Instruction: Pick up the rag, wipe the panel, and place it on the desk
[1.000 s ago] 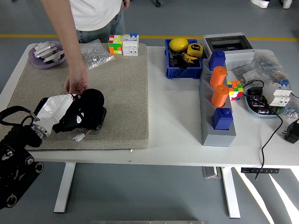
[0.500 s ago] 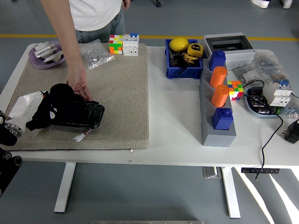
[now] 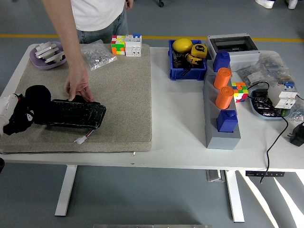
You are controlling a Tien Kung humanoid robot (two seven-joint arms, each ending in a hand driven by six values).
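A glossy black panel [image 3: 76, 114] lies on the beige mat [image 3: 118, 90] at the left of the table. The black rag [image 3: 29, 107] sits bunched over the panel's left end and hangs off toward the mat's left edge. My left hand [image 3: 5, 106], wrapped in white, shows only at the picture's left border and is shut on the rag, which hides most of its fingers. A person's hand [image 3: 78, 88] reaches down from the far side and rests on the panel's far edge. My right arm is out of the picture.
On the mat's far edge are a purple dish of metal parts [image 3: 46, 54], a clear bag [image 3: 97, 53] and a colour cube [image 3: 118, 44]. A blue bin [image 3: 186, 65], a grey rack with orange and blue pieces [image 3: 221, 128] and cables crowd the right side.
My left hand has dragged the rag leftward along the panel, from its middle to its left end, and has pulled back almost out of frame. The person's hand stays at the panel.
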